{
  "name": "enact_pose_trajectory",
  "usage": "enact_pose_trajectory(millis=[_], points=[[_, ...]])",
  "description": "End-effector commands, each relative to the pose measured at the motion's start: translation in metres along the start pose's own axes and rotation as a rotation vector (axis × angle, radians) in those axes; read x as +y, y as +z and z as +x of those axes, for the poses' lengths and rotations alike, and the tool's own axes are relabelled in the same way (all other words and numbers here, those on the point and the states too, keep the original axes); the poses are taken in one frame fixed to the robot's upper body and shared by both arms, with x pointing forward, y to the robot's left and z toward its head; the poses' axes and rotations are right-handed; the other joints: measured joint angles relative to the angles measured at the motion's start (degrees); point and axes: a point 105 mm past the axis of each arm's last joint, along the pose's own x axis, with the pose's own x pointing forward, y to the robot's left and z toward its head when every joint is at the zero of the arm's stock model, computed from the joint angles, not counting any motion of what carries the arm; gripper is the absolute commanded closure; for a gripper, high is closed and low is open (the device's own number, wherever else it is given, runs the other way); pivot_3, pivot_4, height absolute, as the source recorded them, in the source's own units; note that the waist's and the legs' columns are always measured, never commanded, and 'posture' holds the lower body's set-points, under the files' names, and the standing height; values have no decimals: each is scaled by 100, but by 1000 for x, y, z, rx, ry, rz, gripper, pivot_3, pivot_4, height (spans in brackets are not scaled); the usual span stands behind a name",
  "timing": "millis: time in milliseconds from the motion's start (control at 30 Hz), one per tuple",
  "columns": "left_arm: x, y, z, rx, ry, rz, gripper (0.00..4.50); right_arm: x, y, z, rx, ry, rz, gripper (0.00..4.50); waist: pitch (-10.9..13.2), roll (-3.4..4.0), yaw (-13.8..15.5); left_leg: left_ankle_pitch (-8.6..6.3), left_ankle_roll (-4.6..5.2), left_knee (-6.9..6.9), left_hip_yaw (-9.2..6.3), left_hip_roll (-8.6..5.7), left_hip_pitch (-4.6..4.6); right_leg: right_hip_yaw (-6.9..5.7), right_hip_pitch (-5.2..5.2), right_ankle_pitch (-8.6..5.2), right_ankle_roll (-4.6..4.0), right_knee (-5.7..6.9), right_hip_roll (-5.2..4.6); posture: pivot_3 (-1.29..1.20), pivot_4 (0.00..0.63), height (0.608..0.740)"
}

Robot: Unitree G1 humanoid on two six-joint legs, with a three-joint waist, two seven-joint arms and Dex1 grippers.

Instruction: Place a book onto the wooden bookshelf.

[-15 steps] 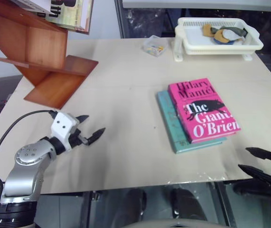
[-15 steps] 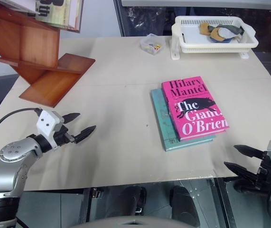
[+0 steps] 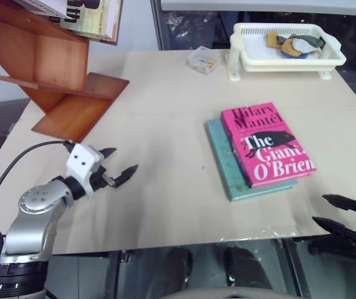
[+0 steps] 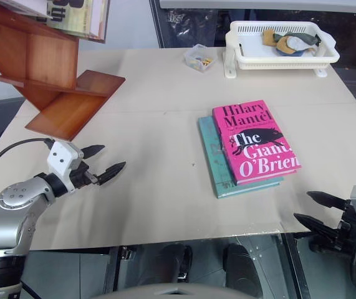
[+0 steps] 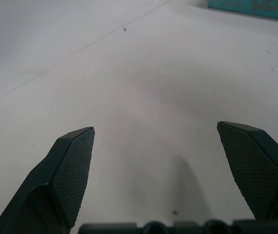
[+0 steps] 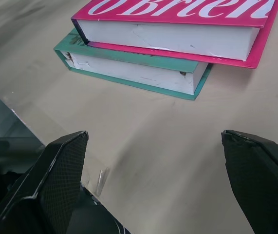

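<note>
The book (image 3: 267, 144) lies flat on the tabletop (image 3: 165, 112), stacked on a teal book (image 3: 227, 163), long axis running away from the robot. The right gripper (image 4: 318, 210) (jaws apart, empty) sits just short of its near end and is the nearer. The left gripper (image 3: 116, 165), jaws apart, is well apart. The cover is bright pink with white page edges. The bookshelf (image 3: 47, 75) stands far left.

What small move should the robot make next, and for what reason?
Probably the right pincer should move forward toward the pink book. Its jaws are open and empty, the book lies untouched on the teal book, and this pincer is nearer than the left pincer.
</note>
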Motion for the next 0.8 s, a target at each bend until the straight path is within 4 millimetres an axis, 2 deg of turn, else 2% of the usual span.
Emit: enact_pose_trajectory(millis=[33,800], points=[[7,9,-4,-18,15,29,56,1,5,-1,-12,2,-22,0,0,0,-1,0,0,0,0,0,0,0,0,0,0,0,0,0,150,740],[8,9,-1,-19,4,45,56,-2,4,-3,-12,-7,-27,0,0,0,-1,0,0,0,0,-1,0,0,0,0,0,0,1,0,150,740]])
